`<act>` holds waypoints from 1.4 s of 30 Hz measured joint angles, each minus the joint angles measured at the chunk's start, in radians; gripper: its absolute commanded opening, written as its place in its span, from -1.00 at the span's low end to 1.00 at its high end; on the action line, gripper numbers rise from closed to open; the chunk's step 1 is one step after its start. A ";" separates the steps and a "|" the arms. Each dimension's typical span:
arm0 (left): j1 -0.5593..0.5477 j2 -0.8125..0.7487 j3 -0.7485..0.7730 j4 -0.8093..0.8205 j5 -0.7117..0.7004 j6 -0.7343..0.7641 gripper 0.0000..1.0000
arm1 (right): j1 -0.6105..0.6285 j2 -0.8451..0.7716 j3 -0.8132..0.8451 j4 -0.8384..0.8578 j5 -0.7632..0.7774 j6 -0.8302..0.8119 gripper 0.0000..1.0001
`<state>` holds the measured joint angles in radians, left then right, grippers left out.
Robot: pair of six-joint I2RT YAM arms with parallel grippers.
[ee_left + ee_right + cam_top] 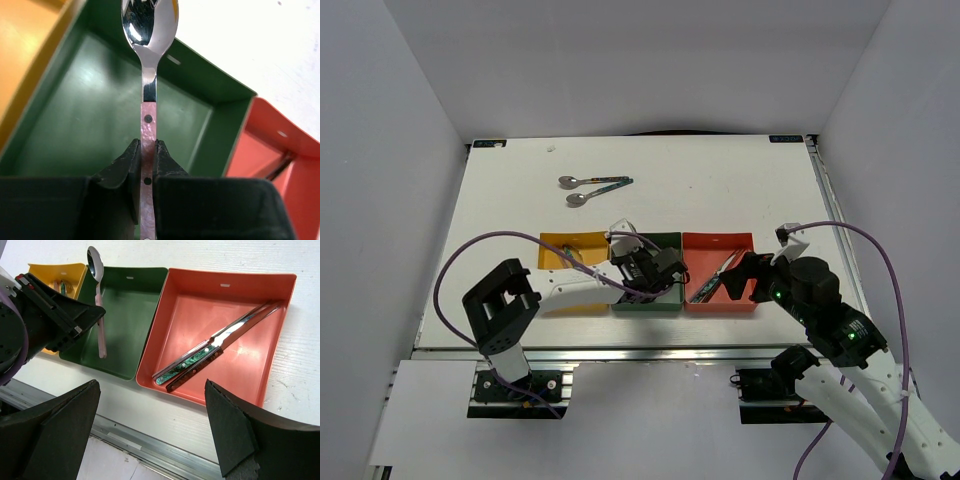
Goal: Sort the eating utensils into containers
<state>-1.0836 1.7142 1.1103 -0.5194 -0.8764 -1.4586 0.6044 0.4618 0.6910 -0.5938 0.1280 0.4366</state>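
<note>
My left gripper (147,150) is shut on the pink handle of a silver spoon (149,30) and holds it over the dark green tray (95,115). In the top view it hovers over that tray (645,303). The spoon also shows in the right wrist view (100,315). My right gripper (150,435) is open and empty, near the front edge of the red tray (200,310), which holds three knives (220,345), one teal-handled, one dark-handled and one lying on its edge. The yellow tray (75,270) holds utensils, partly hidden. Two teal-handled spoons (592,190) lie on the table farther back.
The three trays stand side by side near the table's front edge: yellow (552,255), green, red (715,245). A metal rail (165,455) runs along the table's near edge. White walls enclose the table on three sides.
</note>
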 measured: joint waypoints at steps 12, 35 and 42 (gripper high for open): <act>-0.038 0.010 0.010 0.048 0.023 -0.036 0.31 | 0.000 0.000 0.000 -0.011 0.000 -0.005 0.79; 0.535 0.472 0.970 -0.449 -0.075 0.059 0.79 | 0.000 0.025 -0.014 -0.006 -0.008 -0.007 0.79; 0.587 0.695 1.114 -0.437 -0.017 0.087 0.68 | 0.000 0.033 -0.021 -0.003 -0.046 0.000 0.79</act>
<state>-0.4961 2.4092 2.2238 -0.9565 -0.8932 -1.3720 0.6044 0.4946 0.6704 -0.5964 0.0822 0.4362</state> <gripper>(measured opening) 0.843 0.894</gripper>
